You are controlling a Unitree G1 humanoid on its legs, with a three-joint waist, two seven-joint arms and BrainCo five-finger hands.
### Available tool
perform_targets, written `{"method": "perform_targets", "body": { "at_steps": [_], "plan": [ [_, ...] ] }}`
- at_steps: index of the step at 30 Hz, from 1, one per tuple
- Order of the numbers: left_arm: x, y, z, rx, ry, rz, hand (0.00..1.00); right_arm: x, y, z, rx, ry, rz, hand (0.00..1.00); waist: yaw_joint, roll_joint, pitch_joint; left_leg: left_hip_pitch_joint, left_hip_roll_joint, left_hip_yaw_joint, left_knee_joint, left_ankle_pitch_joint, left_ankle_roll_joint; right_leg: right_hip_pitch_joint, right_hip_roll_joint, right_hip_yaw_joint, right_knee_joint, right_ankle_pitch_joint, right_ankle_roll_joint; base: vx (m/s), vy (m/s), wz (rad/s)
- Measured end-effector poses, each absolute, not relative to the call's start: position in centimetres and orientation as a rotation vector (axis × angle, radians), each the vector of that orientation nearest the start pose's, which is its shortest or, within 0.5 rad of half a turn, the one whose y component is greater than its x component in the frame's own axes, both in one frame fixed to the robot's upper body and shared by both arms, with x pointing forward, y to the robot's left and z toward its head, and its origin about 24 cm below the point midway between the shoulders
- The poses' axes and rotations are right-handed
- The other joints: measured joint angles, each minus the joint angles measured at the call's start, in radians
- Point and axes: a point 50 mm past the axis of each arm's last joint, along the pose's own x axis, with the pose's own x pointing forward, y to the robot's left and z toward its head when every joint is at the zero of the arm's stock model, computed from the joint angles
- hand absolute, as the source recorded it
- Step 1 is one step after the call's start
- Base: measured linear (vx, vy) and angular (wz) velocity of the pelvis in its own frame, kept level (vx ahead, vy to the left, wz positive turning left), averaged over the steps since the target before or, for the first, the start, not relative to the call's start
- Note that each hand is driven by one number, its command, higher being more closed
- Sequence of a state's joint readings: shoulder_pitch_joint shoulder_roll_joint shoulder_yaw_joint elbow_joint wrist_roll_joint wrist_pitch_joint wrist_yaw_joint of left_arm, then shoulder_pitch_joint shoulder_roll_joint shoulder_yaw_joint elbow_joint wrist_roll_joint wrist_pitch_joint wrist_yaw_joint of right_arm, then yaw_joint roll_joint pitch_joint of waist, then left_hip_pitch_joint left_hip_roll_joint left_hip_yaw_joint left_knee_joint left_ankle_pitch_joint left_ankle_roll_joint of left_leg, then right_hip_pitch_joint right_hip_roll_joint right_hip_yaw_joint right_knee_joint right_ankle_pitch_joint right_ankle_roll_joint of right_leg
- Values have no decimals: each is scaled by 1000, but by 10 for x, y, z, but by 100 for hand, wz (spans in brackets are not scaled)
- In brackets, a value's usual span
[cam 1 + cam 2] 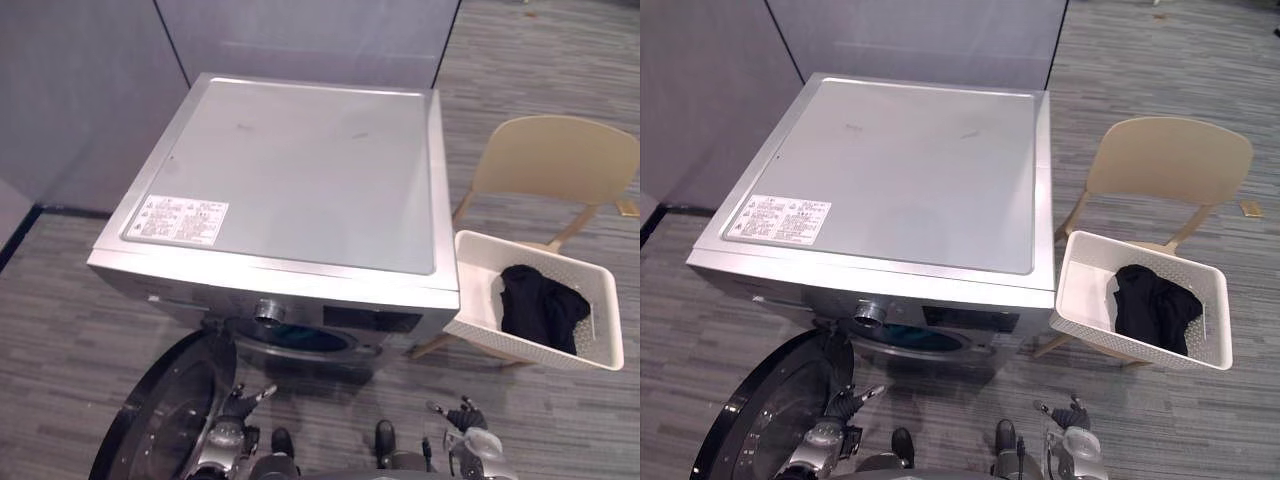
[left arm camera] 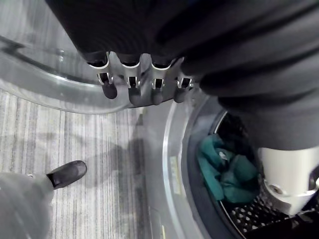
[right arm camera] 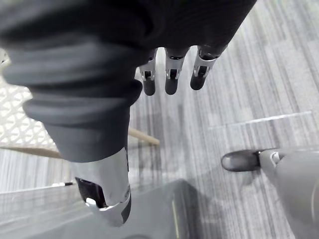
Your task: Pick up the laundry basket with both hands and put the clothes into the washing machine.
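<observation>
White laundry basket on chair beside washing machine, dark clothes inside. Likely light, stiff plastic; grip 2 opposite rims. Left hand and right hand relaxed, empty.

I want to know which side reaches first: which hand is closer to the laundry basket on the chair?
Right. The right hand hangs low, just short of the basket; the left hand is by the open door, away across the front of the machine.

white basket on chair | black clothes inside | washer door open
</observation>
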State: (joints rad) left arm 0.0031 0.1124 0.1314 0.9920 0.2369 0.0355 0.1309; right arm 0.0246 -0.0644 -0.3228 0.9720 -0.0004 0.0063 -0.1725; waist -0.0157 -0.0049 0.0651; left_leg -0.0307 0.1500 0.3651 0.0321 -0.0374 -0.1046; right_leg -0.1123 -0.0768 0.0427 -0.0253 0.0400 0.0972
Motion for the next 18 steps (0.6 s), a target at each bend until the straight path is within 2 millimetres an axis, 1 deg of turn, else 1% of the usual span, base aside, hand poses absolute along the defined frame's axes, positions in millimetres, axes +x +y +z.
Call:
{"method": "perform_targets", "body": {
  "at_steps": [1,2,3,4,5,6,7,8,9,10,11,12,13,14,15,16,17,18],
  "plan": [
    [132,219,-145,323,1026,189,0,121,-226,-146,14,996,-495,0,0,-2,0,15,1,30,1,-6,0,-8,5,39,-2,8,1,-59,31,-111],
    [128,222,-146,317,1035,205,0,122,-228,-145,10,993,-496,0,0,-4,1,35,4,81,7,-22,-3,-22,17,98,-1,23,1,-72,32,-169],
    [123,226,-147,315,1046,220,0,126,-229,-144,9,984,-494,0,0,-9,4,50,10,145,32,-50,-5,-40,33,175,3,42,6,-51,20,-179],
    [122,227,-147,316,1049,225,0,130,-229,-143,6,976,-490,0,1,-12,8,53,13,175,55,-70,-3,-55,44,206,3,58,3,-75,-3,-224],
    [118,231,-147,324,1056,230,0,138,-228,-141,-1,958,-475,0,9,-22,16,56,16,221,99,-120,9,-79,62,205,-15,104,-25,-89,-43,-246],
    [114,233,-148,331,1067,230,0,148,-227,-137,-12,940,-459,0,12,-13,31,63,46,323,126,-144,18,-90,50,62,-32,58,-125,-121,-45,-246],
    [114,231,-148,334,1068,223,0,153,-228,-135,-15,928,-457,0,8,1,39,75,70,371,129,-144,18,-106,36,-67,-6,30,-165,-85,-50,-231],
    [115,229,-149,329,1069,217,0,154,-229,-135,-19,929,-455,0,4,9,43,103,97,445,141,-146,6,-154,-8,-327,95,2,-193,16,-83,-200],
    [114,231,-149,340,1076,212,0,147,-228,-139,-21,956,-455,0,2,11,45,124,113,515,170,-157,-15,-157,-53,-556,186,-54,-239,53,-80,-190],
    [114,231,-149,346,1079,205,0,143,-229,-141,-26,972,-458,0,1,7,44,140,124,547,193,-168,-30,-149,-70,-625,203,-60,-248,133,-165,-176],
    [113,231,-149,351,1082,195,0,138,-230,-143,-43,998,-449,0,5,4,43,170,153,593,245,-191,-52,-130,-77,-701,223,-59,-233,147,-199,-185],
    [112,231,-150,362,1089,178,0,137,-228,-144,-53,1007,-438,0,7,11,48,196,190,615,302,-198,-62,-127,-48,-680,233,-56,-206,183,-247,-186],
    [111,231,-151,363,1096,176,0,136,-226,-145,-63,1011,-424,0,6,11,48,201,223,613,359,-200,-60,-127,-26,-653,232,-57,-201,180,-234,-169],
    [111,230,-151,360,1094,175,0,133,-225,-146,-78,1020,-410,0,9,26,57,188,318,578,539,-195,-22,-111,23,-612,225,-57,-198,153,-218,-158],
    [113,227,-151,350,1084,173,0,130,-227,-147,-89,1034,-411,0,19,52,75,145,422,488,752,-151,201,-76,86,-572,203,-59,-197,127,-214,-158],
    [114,223,-151,340,1081,166,0,129,-228,-148,-96,1042,-411,0,29,62,84,101,452,410,844,-87,305,-56,106,-542,186,-60,-198,93,-139,-161],
    [115,212,-153,316,1071,149,0,131,-228,-147,-101,1040,-418,0,37,63,108,-11,410,174,959,-130,197,-37,125,-492,177,-63,-203,75,-54,-120],
    [118,209,-152,308,1058,146,0,133,-229,-146,-103,1035,-422,0,37,66,119,-66,366,82,990,-160,148,-27,134,-471,173,-65,-205,150,-20,-131]
  ]
}}
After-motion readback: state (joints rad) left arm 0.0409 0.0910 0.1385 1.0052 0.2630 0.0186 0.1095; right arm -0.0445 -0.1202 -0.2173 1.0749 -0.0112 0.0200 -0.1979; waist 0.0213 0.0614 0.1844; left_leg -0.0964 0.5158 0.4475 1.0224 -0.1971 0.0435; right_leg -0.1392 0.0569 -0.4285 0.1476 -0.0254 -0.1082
